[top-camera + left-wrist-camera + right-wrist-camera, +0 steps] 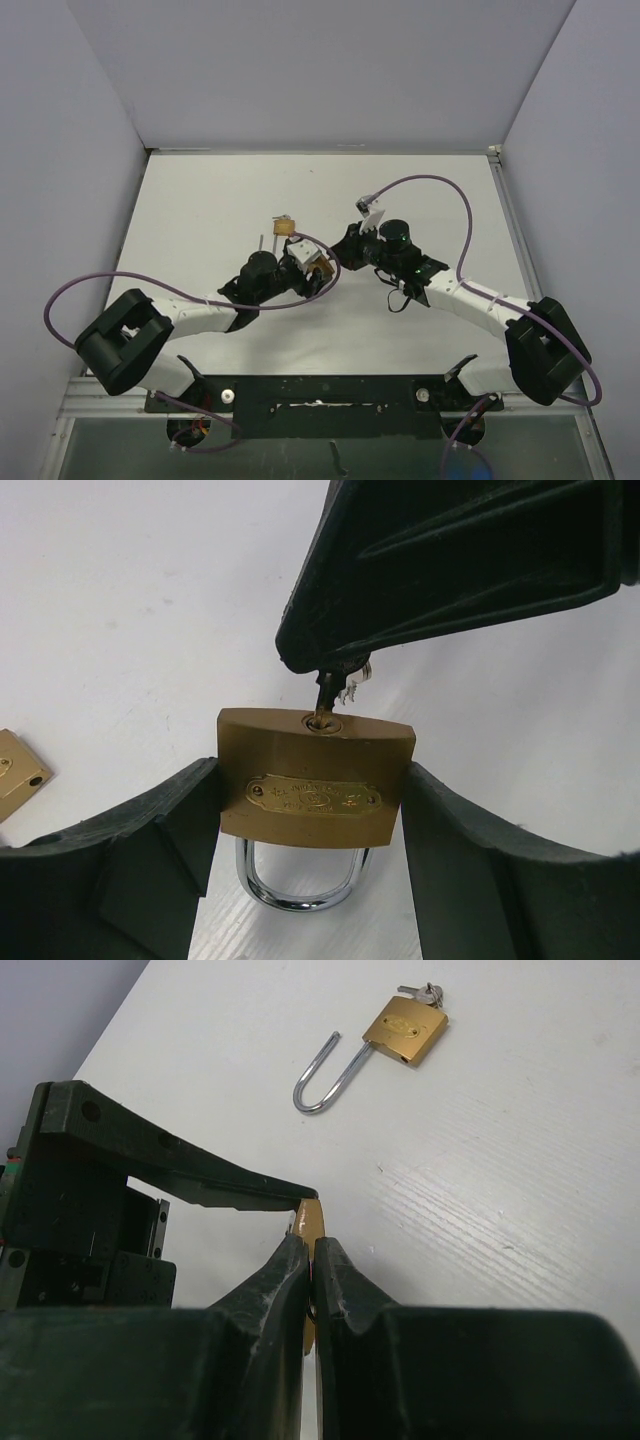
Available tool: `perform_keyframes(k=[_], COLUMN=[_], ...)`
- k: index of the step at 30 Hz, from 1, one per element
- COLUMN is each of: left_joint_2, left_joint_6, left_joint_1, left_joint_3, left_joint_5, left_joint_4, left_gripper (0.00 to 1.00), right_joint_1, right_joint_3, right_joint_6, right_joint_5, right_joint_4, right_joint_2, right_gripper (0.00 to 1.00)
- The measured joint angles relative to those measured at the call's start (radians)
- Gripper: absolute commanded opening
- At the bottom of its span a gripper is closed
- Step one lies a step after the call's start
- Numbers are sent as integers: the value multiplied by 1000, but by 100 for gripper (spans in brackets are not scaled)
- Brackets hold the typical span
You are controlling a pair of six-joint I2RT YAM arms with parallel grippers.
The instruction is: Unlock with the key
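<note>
A brass padlock (315, 780) with its chrome shackle (300, 885) closed sits between my left gripper's (310, 775) two fingers, which are shut on its sides. A key (326, 693) is in its keyhole. My right gripper (311, 1245) is shut on the key's head, which is hidden between its fingers; the padlock's edge (313, 1222) shows just beyond them. In the top view the left gripper (305, 268) and right gripper (345, 246) meet at the padlock (319, 268) in the middle of the table.
A second brass padlock (405, 1028) lies flat on the white table (200, 210) with its shackle (320, 1080) swung open and keys (420, 995) in it. It also shows in the top view (285, 226) just behind the left gripper. Purple cables loop over both arms.
</note>
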Motion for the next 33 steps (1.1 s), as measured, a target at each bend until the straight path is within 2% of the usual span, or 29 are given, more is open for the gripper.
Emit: perform_keyframes(k=[14,19,33], left_joint_2=[21,39,54], left_joint_6=[9,6,2], left_joint_1=[26,31,32], left_joint_3=[-38,-76,-89], left_joint_5=[47,56,48], left_joint_4=[114,200,244], left_gripper=[0,0,0], right_joint_1=[1,1,0], right_joint_3=[16,20,24], right_joint_6=[19,37,72], right_joint_5=[4,4,10], right_joint_4=[8,3,-2], right_joint_2=[18,30,38], right_gripper=[0,0,0])
